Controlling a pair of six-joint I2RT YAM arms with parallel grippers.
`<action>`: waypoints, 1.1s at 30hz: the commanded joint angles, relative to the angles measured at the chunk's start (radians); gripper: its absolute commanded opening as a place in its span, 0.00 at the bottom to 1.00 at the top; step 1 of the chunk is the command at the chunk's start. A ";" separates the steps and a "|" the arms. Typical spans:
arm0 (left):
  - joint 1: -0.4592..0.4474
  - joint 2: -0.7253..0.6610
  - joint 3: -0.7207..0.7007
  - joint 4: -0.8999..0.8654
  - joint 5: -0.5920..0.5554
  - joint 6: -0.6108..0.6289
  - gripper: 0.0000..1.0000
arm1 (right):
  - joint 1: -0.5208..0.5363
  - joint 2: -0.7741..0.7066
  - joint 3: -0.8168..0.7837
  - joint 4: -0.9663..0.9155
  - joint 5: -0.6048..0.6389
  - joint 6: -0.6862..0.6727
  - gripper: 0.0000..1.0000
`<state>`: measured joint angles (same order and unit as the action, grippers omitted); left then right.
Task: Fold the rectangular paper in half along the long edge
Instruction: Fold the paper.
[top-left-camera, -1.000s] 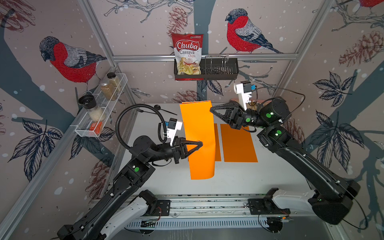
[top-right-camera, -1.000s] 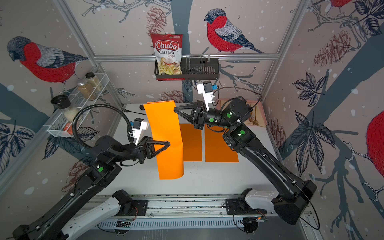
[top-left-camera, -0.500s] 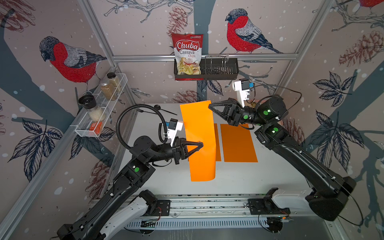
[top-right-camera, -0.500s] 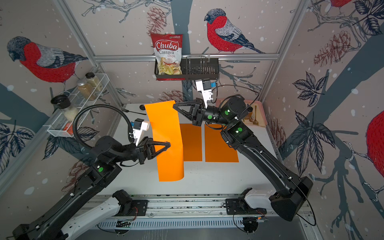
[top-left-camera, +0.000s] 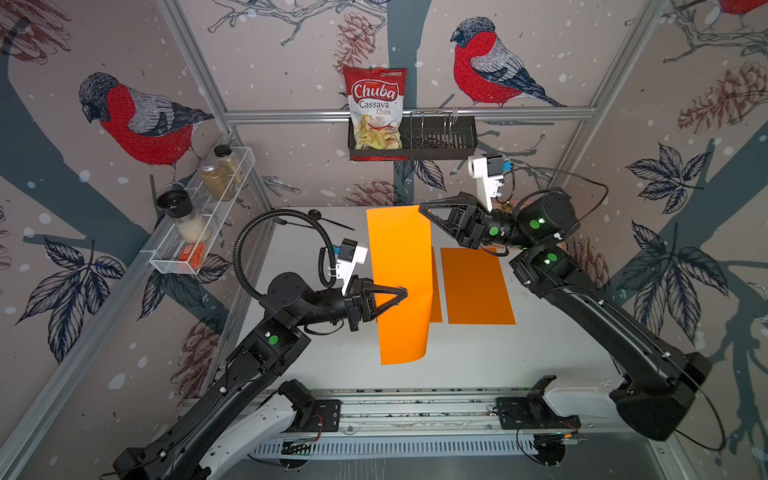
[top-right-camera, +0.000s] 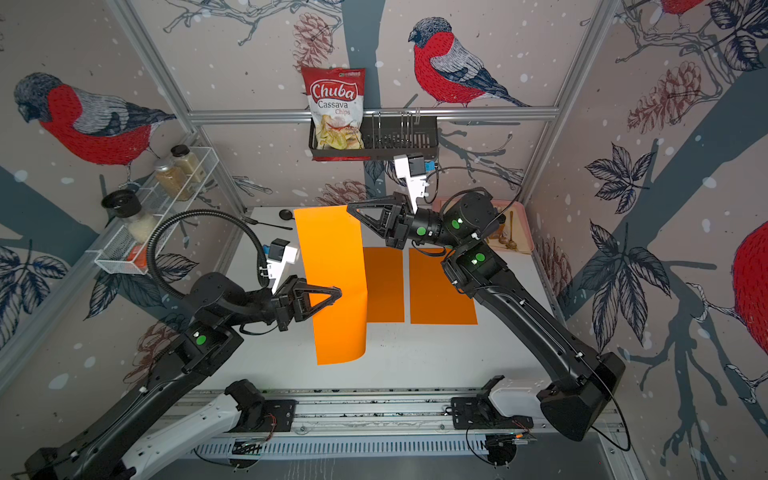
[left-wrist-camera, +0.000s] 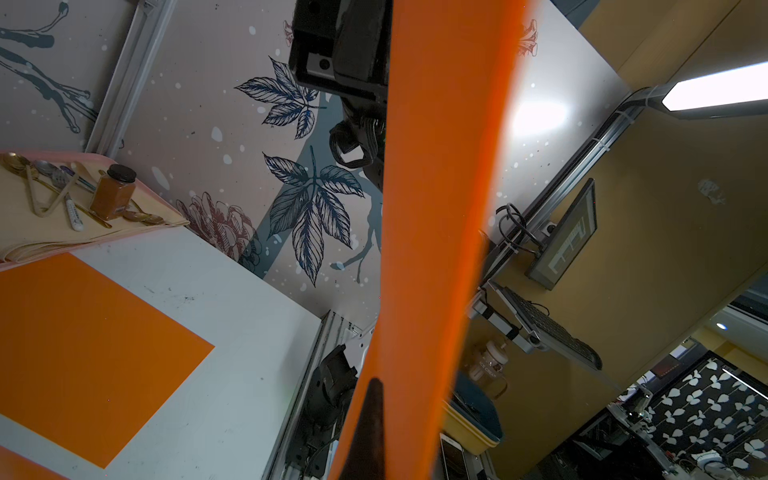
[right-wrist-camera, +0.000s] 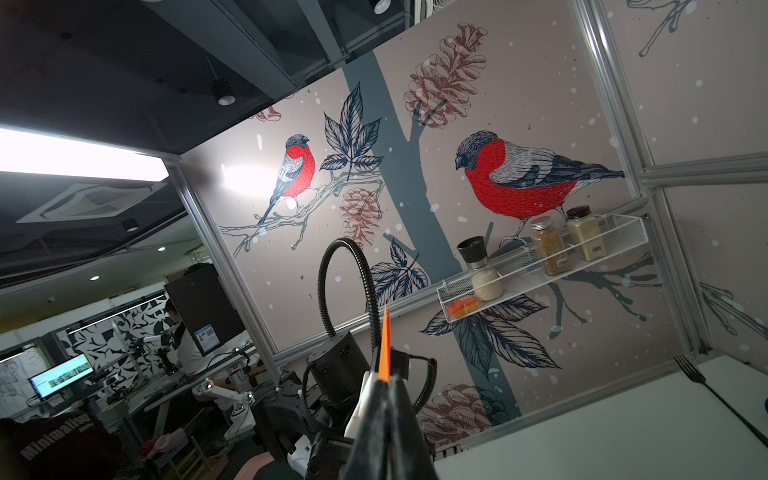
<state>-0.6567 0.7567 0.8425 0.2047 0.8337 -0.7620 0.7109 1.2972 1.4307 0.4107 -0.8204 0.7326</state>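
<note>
One chips bag in black basket

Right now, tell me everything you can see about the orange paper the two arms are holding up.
The paper is a plain, bright orange rectangle, thin and smooth. It is lifted off the table, long side running away from the robot, bowed rather than flat, one near corner curling. The right pincer is shut on its far corner; the left pincer is shut on it about midway along. Whether its near end touches the table cannot be told.
</note>
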 joint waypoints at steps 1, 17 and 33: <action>-0.002 -0.003 0.004 0.013 0.000 0.007 0.00 | -0.004 -0.001 0.019 0.031 0.002 -0.001 0.05; -0.006 0.004 0.031 0.006 -0.007 0.009 0.00 | -0.008 -0.094 -0.073 -0.107 0.039 -0.094 0.70; -0.005 0.032 0.088 -0.007 -0.066 0.029 0.00 | 0.146 -0.178 -0.156 -0.344 0.127 -0.214 0.50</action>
<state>-0.6621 0.7876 0.9173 0.1852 0.7826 -0.7475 0.8501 1.1328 1.2816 0.0952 -0.7170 0.5476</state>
